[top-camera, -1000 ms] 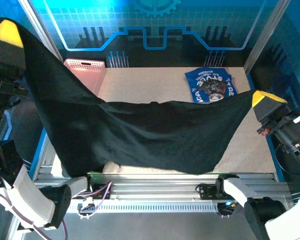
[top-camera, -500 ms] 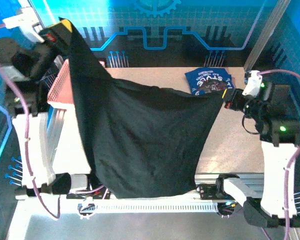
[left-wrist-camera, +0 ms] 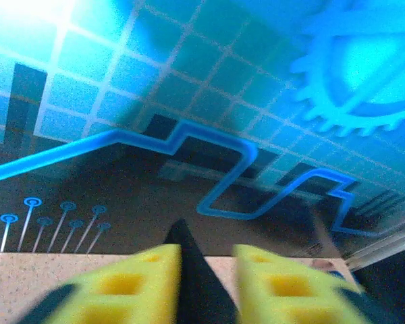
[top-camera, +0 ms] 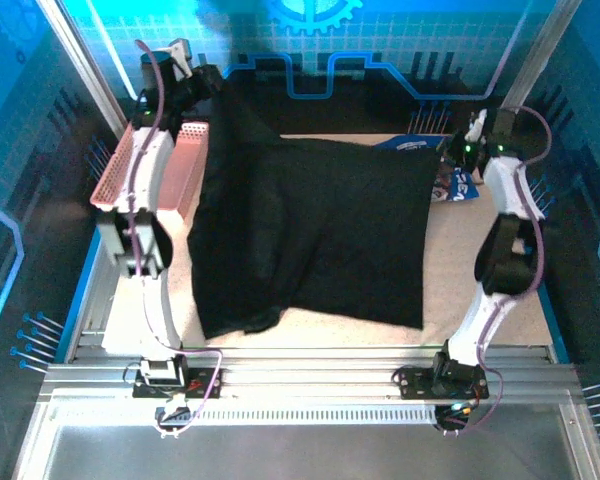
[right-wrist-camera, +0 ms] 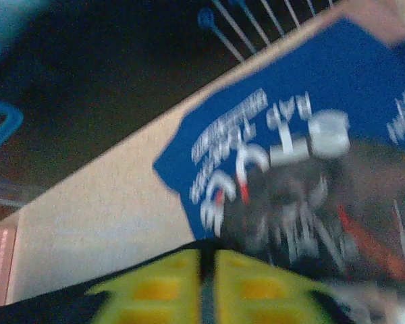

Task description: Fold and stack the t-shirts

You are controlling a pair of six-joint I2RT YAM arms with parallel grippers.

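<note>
The black t-shirt (top-camera: 310, 235) hangs stretched between both arms and drapes down across the table, its lower edge near the front. My left gripper (top-camera: 208, 78) is raised at the far left, opening at the shirt's far left corner. In the left wrist view a black point of cloth (left-wrist-camera: 192, 277) stands between the yellow pads of the left gripper (left-wrist-camera: 206, 270). My right gripper (top-camera: 448, 158) pinches the far right corner; its pads (right-wrist-camera: 243, 287) close on a thin black strip. The blue t-shirt (top-camera: 463, 186) peeks out beside it, with lettering and graphic (right-wrist-camera: 304, 101) just beyond the right gripper (right-wrist-camera: 208, 260).
The pink lattice basket (top-camera: 150, 165) stands at the far left, beside the left arm. Bare table (top-camera: 448, 270) shows to the right of the black shirt and along the front edge. The blue back wall rises close behind both grippers.
Both arms have swung inward and down, carrying the black shirt with them. The shirt now covers most of the blue shirt.
</note>
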